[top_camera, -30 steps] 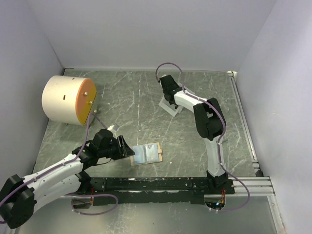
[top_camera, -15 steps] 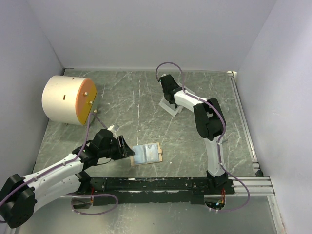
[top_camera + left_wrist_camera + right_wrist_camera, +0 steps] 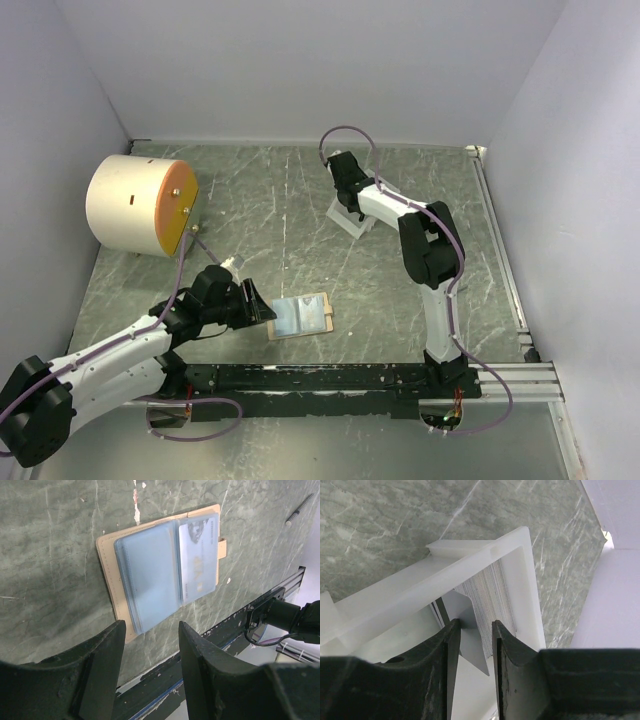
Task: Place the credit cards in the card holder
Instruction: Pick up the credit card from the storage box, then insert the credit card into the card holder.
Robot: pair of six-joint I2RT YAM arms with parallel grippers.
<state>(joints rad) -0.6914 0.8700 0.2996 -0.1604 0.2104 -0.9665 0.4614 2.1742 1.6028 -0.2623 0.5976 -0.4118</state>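
Note:
The white card holder (image 3: 345, 226) stands at the back middle of the table. My right gripper (image 3: 347, 212) points down into it. In the right wrist view a pale grey credit card (image 3: 472, 647) leans inside the card holder (image 3: 485, 555), between my right gripper's (image 3: 475, 625) fingers. The card touches one finger; a gap shows at the other, so the jaws are open. Thin pale card edges (image 3: 438, 611) stand behind it. My left gripper (image 3: 262, 303) (image 3: 151, 630) hangs open and empty by the open tan wallet (image 3: 303, 316) (image 3: 107, 560). One light card (image 3: 199, 555) sits in a wallet sleeve.
A large cream cylinder with an orange face (image 3: 135, 205) lies at the back left. The black mounting rail (image 3: 330, 378) runs along the near edge. A small dark rod (image 3: 299, 510) lies on the table past the wallet. Walls close in on three sides.

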